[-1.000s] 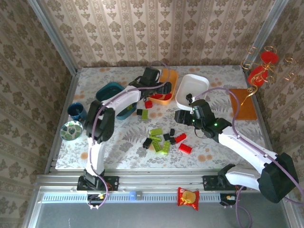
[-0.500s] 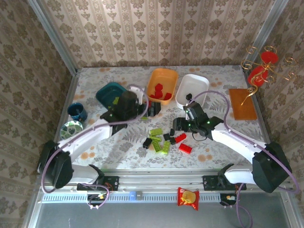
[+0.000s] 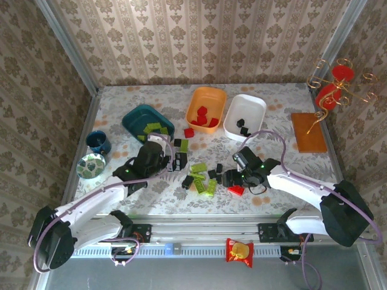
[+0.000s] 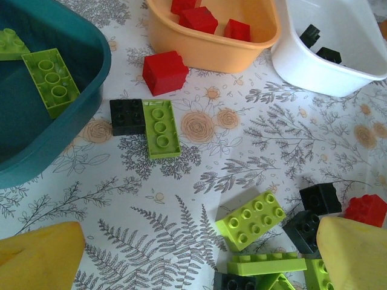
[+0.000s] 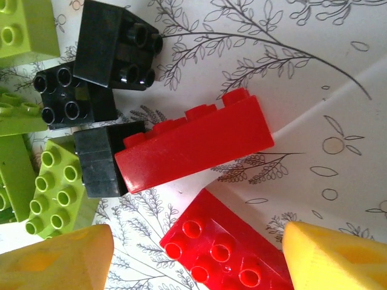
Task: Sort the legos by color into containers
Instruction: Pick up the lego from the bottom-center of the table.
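Both claws stand apart and empty: the left claw [image 4: 196,257] hangs wide over the loose legos [image 3: 204,175] in the middle of the bench [image 3: 278,103], and the right claw [image 5: 196,257] straddles a studs-up red brick [image 5: 224,251]. Other bricks already lie in the teal tub [image 3: 136,115], orange tub [image 3: 208,93] and white tub [image 3: 251,104]. The bricks look light, rigid and smooth-walled, so likely to skid or twist. I would pinch the red one across its flat side walls at mid-length, not on the studs.
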`<state>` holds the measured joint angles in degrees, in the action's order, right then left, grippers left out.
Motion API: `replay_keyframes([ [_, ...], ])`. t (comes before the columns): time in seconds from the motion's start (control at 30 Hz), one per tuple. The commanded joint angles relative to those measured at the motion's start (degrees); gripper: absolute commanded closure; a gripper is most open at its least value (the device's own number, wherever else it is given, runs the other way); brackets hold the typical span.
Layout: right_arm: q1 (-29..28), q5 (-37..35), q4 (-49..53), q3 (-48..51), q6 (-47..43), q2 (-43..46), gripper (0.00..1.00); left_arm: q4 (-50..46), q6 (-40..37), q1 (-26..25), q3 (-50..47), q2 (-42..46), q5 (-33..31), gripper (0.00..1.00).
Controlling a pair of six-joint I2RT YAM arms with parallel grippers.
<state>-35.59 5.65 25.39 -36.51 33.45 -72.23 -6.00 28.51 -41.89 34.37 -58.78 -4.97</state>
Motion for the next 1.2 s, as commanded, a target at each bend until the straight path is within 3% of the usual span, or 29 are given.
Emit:
replay_keyframes([
  [0.0, -0.63, 3.86, -1.24, 0.43, 0.56, -1.46, 0.25, 0.07, 0.69, 0.55, 0.34, -0.94, -0.44, 0.0],
  [0.3, -7.03, 6.78, 3.63, -0.5, 2.64, 0.2, 0.29, 1.85, 1.62, 2.11, -1.65, -0.81, 1.06, 0.0],
  [0.5, -9.0, -5.75, 12.76, -3.11, 0.46, 0.28, 0.25, 2.51, 1.95, 3.08, -2.2, -0.89, 1.71, 0.0],
  [0.7, -14.34, -8.11, 13.5, -4.87, -0.84, -5.7, 0.25, 1.0, 1.86, 3.98, -1.67, -0.94, 2.03, 0.0],
  [0.97, -17.74, -10.38, 13.48, -5.9, -2.07, -11.77, 0.39, 0.9, 2.19, 4.64, -1.85, -0.4, 2.42, 0.0],
  [1.17, -17.83, -9.6, 10.83, -6.03, -2.37, -11.63, 0.62, 0.56, 1.98, 4.82, -1.59, -0.19, 2.69, 0.0],
])
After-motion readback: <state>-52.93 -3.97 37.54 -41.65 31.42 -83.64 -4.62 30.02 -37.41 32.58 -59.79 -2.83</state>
